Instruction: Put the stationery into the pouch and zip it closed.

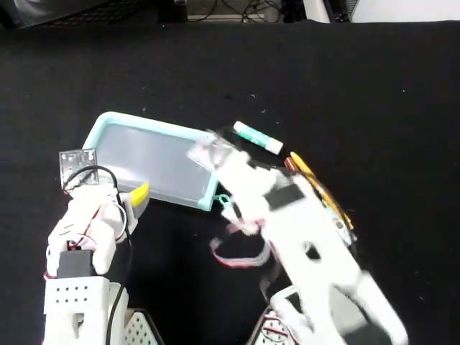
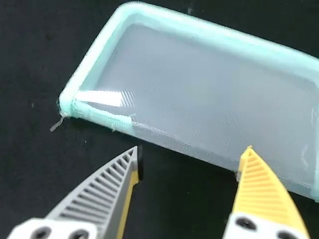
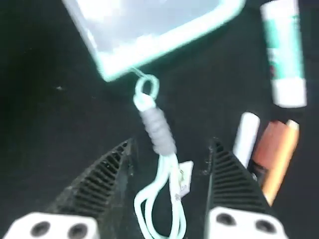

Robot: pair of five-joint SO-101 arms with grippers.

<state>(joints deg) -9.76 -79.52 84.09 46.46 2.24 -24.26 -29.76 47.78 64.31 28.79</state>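
A mint-edged translucent pouch (image 1: 151, 158) lies flat on the black table, also seen as the pouch (image 2: 209, 94) and the pouch (image 3: 149, 25). Its zipper cord (image 3: 159, 164) trails off one corner, between the open fingers of my right gripper (image 3: 169, 149). A green-and-white glue stick (image 1: 257, 137) (image 3: 285, 55), a white pen (image 3: 245, 132) and an orange pen (image 3: 276, 154) (image 1: 316, 185) lie beside that corner. My left gripper (image 2: 192, 159) (image 1: 133, 198) hovers open just off the pouch's near long edge.
The table (image 1: 359, 86) is covered in black cloth. Cables and a white surface sit beyond its far edge. The right arm (image 1: 309, 237) covers part of the pens in the high view.
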